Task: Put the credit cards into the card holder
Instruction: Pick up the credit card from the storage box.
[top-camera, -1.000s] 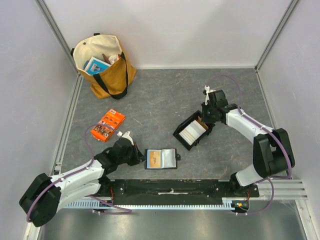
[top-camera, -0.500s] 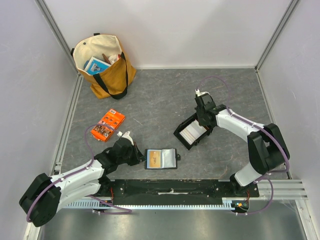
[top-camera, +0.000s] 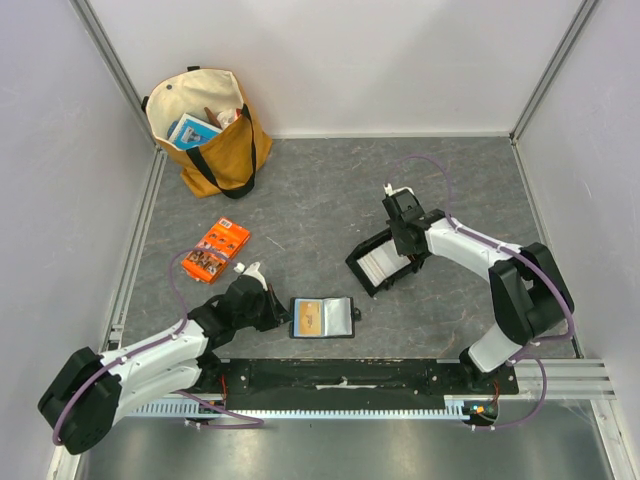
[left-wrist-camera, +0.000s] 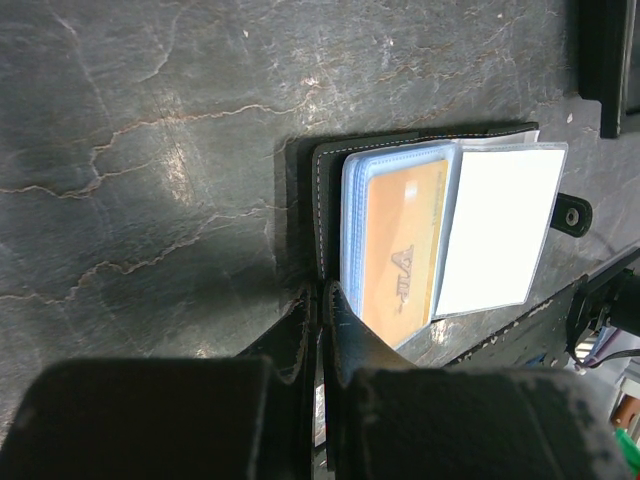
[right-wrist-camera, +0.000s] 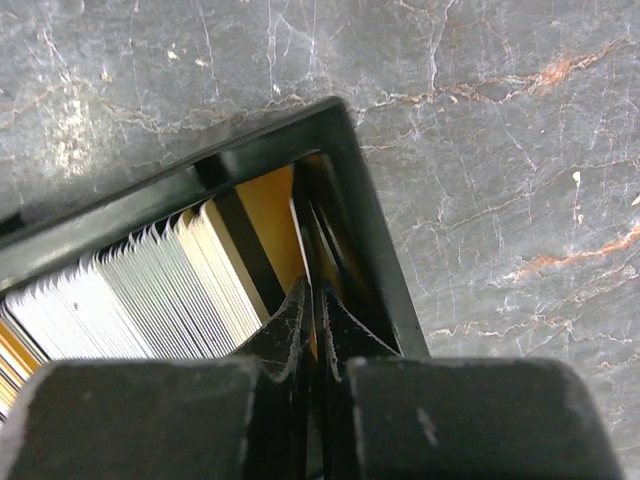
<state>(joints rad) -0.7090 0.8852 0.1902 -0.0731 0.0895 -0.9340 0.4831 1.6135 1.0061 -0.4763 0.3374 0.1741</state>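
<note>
Nearby, tray wall (right-wrist-camera: 372, 235) beside cards (right-wrist-camera: 120, 295), orange packet (top-camera: 215, 250)

left arm (top-camera: 150, 365) low, reaching right | left pincer (left-wrist-camera: 320, 292) fingers pressed together | right arm (top-camera: 470, 245) bent leftward | right pincer (right-wrist-camera: 311, 292) fingers together, tips down

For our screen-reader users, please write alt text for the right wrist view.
The right gripper, fingers closed nearly together, reaches into the corner of a black tray beside a row of credit cards standing on edge; whether it pinches the tan-orange card there is unclear. The tray sits on a grey marbled table.
</note>
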